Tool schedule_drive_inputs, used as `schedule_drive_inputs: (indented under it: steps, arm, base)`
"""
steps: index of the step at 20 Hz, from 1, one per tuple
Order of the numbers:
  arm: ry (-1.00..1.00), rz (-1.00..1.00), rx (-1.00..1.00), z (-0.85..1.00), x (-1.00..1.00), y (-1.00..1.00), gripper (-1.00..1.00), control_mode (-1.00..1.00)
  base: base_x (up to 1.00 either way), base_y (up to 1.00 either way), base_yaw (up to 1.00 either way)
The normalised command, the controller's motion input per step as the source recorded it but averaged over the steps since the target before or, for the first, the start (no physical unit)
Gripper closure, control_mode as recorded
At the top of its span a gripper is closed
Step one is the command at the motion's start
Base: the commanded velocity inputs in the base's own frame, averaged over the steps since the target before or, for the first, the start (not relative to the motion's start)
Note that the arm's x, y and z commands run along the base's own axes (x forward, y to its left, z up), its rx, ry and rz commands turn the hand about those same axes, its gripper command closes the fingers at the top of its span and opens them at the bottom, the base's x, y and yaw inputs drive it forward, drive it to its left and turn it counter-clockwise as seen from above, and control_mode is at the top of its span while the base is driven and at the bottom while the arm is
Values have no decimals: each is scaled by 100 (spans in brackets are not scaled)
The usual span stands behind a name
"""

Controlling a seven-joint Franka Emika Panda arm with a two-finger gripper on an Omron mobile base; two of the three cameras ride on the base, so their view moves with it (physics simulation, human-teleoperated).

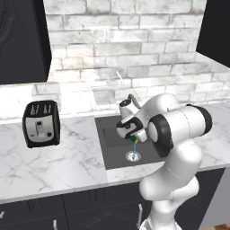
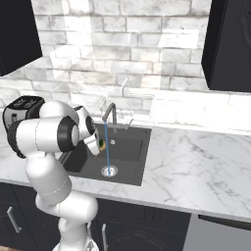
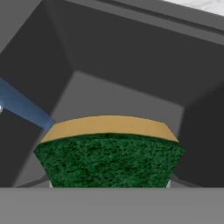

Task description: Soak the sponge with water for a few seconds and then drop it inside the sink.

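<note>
Sponge (image 3: 109,153) sits pinched in the tool (image 1: 133,138), green scouring face toward the hand camera and the yellow body behind it, held above the dark basin of the sink (image 2: 130,169). The tap is running: a thin pale-blue stream of water (image 2: 107,147) falls from the gooseneck tap (image 2: 111,112) straight down to the round silver drain (image 2: 109,171). In the right base view the sponge lies just beside that stream, and in the hand view the blue line meets the sponge's yellow edge at one corner, so the soaking looks under way, though only at the sponge's edge. Picking up, carrying over and turning on the water appear done. What is left, by my reading, is a few seconds under the stream, then letting the sponge fall into the basin. A black-and-silver toaster (image 1: 41,123) stands well apart on the marble counter (image 1: 63,161).
</note>
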Motion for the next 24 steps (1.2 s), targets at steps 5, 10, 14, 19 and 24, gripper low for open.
schedule_drive_inputs:
  steps: [5, 10, 14, 19, 24]
  arm:
    - [0, 0, 0, -22, 21, 0, 100, -100]
    - [0, 0, -1, -15, 27, 0, 100, -100]
    - [0, -4, -1, -1, 25, 0, 100, -100]
    - [0, -3, 0, 0, 14, 0, 100, -100]
    - [0, -3, -2, -9, 21, 0, 100, -100]
  base:
    - [0, 0, 0]
    - [0, 0, 0]
    - [0, 0, 0]
    - [0, 0, 0]
    - [0, 0, 0]
